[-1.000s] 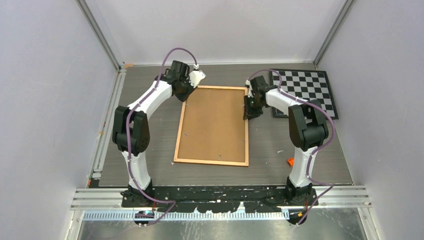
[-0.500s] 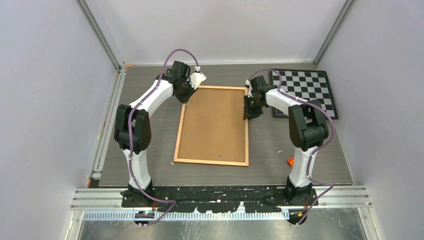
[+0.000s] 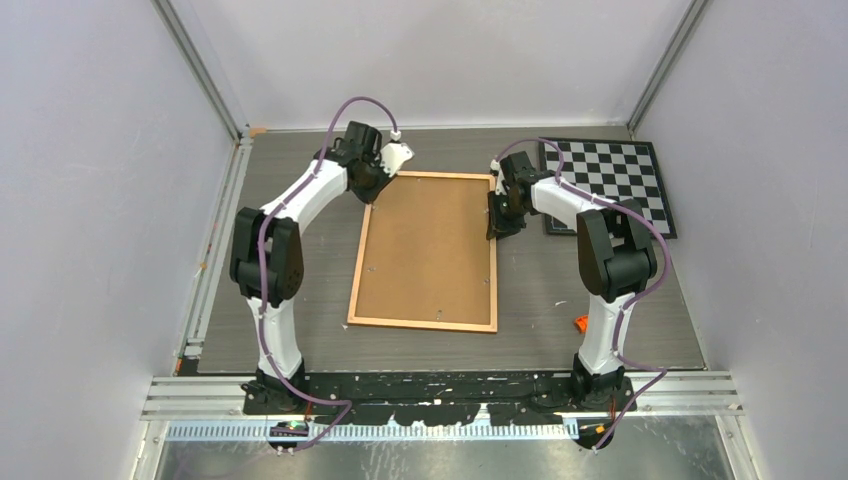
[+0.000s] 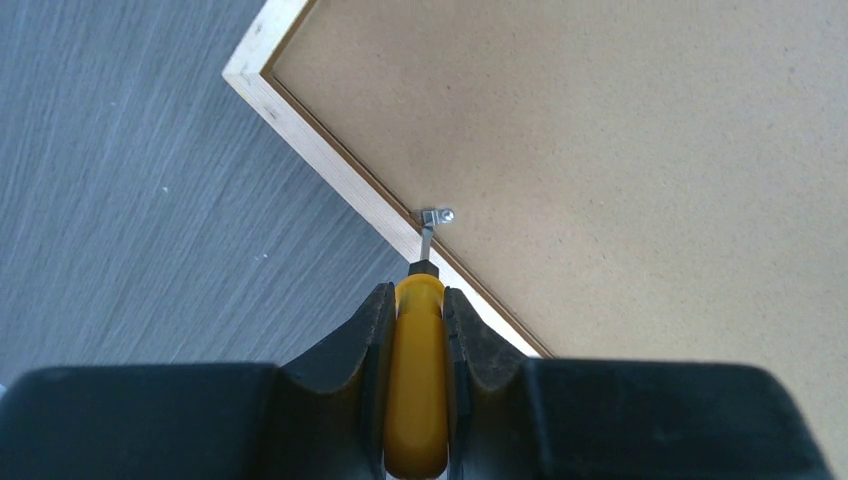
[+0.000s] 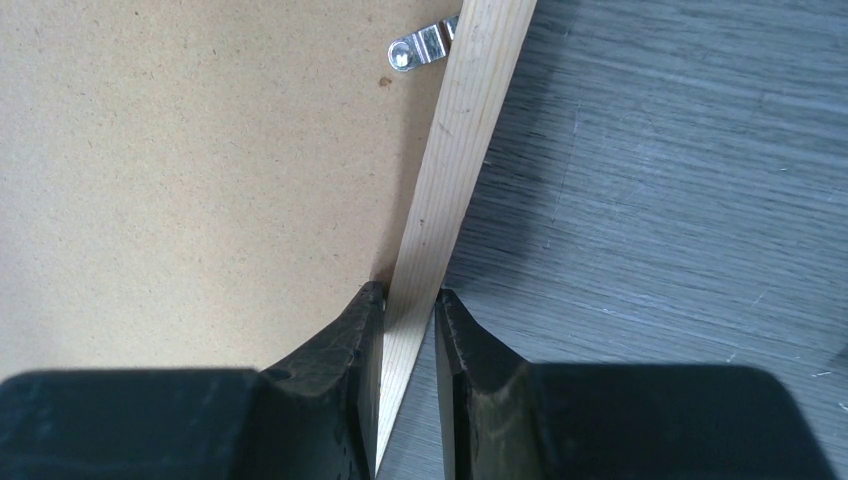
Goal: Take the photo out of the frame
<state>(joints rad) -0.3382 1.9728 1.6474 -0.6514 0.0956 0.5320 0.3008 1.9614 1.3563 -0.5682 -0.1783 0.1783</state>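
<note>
Frame point(image 3: 425, 250), one, checkerboard point(image 3: 620, 165), one, yellow tool point(image 4: 418, 380), one

A black-and-white checkerboard point(image 3: 610, 185) is laid flat at the far right corner of the grey wood-grain table point(image 3: 300, 290), close to the pale back wall point(image 3: 430, 60). 1 small orange object point(image 3: 580, 322) is seen on the table near its right front edge; what it is cannot be told. An aluminium rail point(image 3: 212, 250) is run along the table's left side, with a tan scrap point(image 3: 258, 131) at its far end. A yellow-handled tool point(image 4: 418, 370) with a thin metal shaft is shown in the left wrist view.
</note>
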